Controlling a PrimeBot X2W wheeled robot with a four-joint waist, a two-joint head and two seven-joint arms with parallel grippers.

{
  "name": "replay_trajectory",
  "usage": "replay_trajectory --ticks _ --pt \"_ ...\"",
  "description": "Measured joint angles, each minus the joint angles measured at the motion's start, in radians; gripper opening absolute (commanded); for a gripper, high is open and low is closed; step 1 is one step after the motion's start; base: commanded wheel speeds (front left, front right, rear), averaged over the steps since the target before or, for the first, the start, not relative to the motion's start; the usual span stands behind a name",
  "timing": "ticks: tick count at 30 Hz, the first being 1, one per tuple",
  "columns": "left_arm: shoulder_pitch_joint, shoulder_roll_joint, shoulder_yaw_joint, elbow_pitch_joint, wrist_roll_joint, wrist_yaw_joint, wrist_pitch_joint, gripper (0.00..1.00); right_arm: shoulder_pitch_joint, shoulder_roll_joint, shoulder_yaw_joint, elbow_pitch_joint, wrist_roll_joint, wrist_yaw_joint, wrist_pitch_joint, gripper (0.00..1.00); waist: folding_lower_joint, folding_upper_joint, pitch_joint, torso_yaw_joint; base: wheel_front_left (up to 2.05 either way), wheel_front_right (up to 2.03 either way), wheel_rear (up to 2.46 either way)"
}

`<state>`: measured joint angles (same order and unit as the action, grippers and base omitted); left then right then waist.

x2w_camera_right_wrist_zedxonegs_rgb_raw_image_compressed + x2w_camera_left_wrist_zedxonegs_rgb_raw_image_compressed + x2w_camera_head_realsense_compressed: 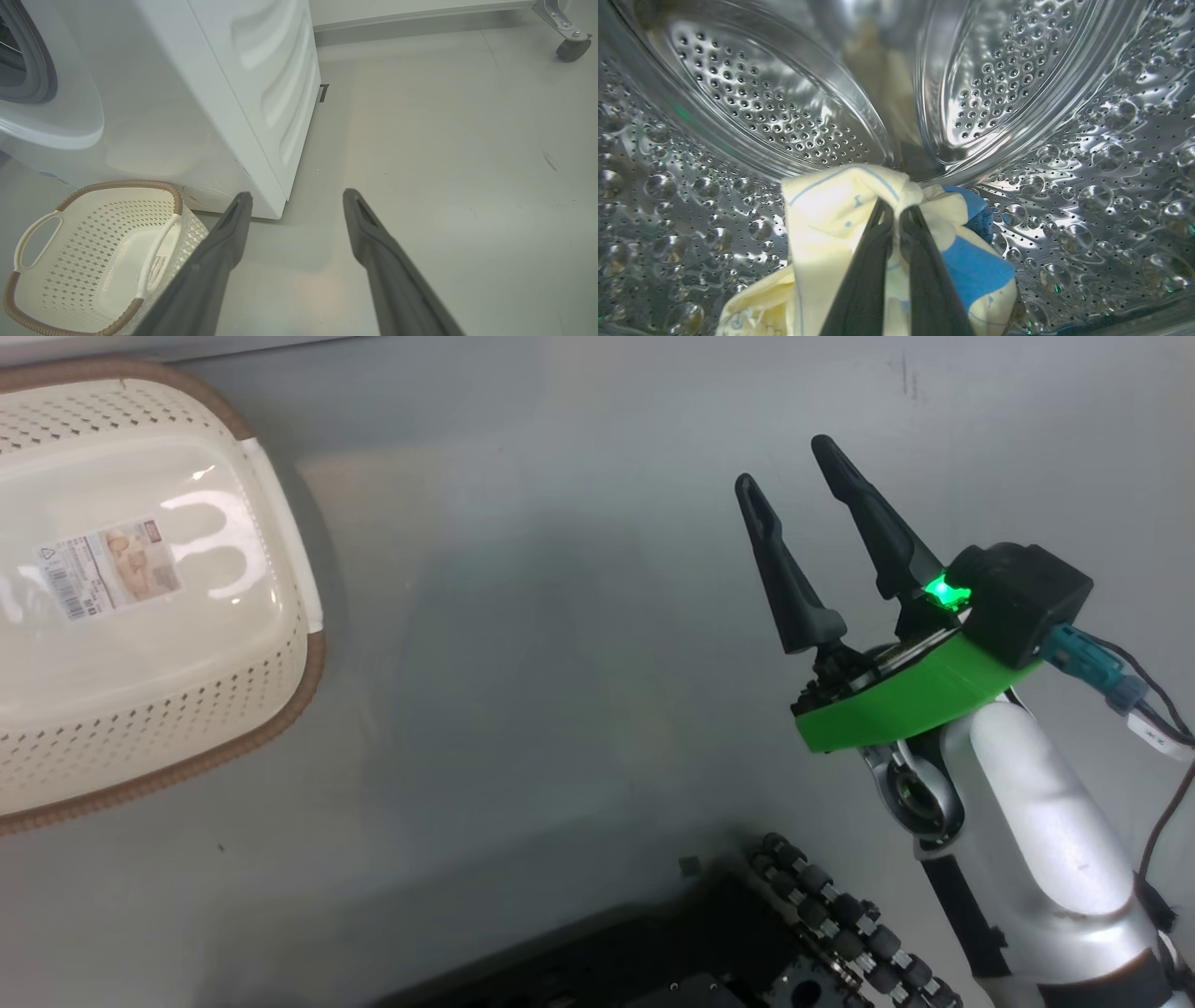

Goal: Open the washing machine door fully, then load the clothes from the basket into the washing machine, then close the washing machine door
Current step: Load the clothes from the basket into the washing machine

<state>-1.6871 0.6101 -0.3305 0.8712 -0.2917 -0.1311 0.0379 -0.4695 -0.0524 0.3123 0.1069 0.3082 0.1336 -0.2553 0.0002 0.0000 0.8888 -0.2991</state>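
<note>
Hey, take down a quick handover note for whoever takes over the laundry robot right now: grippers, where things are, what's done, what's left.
Left gripper: shut on a yellow and blue garment, inside the drum.
Right gripper: open, holding nothing, above the floor.
Basket: on the floor by the washing machine, looks empty.
Done: clothes out of the basket.
Left: release the garment, pull the arm out, close the door.

Shiny perforated steel drum [1064,186]; soft cloth clothes [822,219]; glossy cream plastic basket [140,728]; smooth, faintly sheeny grey floor [560,663].
</note>
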Motion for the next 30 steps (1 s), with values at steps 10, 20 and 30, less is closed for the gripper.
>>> replay_trajectory --ticks 10,20,30 --pt "-0.165 -0.011 -0.126 0.15 0.0 0.0 -0.085 0.0 -0.008 0.0 0.009 -0.016 0.009 0.0 0.0 1.0 -0.0001 0.0 0.059 -0.02 0.0 0.0 0.0" --pt "-0.222 -0.041 -0.211 0.264 -0.051 0.0 -0.157 1.0 -0.014 0.0 0.01 -0.015 0.009 0.0 0.0 1.0 -0.0001 0.0 0.072 -0.013 0.0 0.0 0.0" --pt "-0.206 -0.057 -0.291 0.311 -0.135 0.0 -0.235 1.0 -0.027 0.0 -0.029 -0.002 -0.011 0.0 0.0 1.0 -0.0002 0.0 0.024 0.016 0.0 0.0 0.0"
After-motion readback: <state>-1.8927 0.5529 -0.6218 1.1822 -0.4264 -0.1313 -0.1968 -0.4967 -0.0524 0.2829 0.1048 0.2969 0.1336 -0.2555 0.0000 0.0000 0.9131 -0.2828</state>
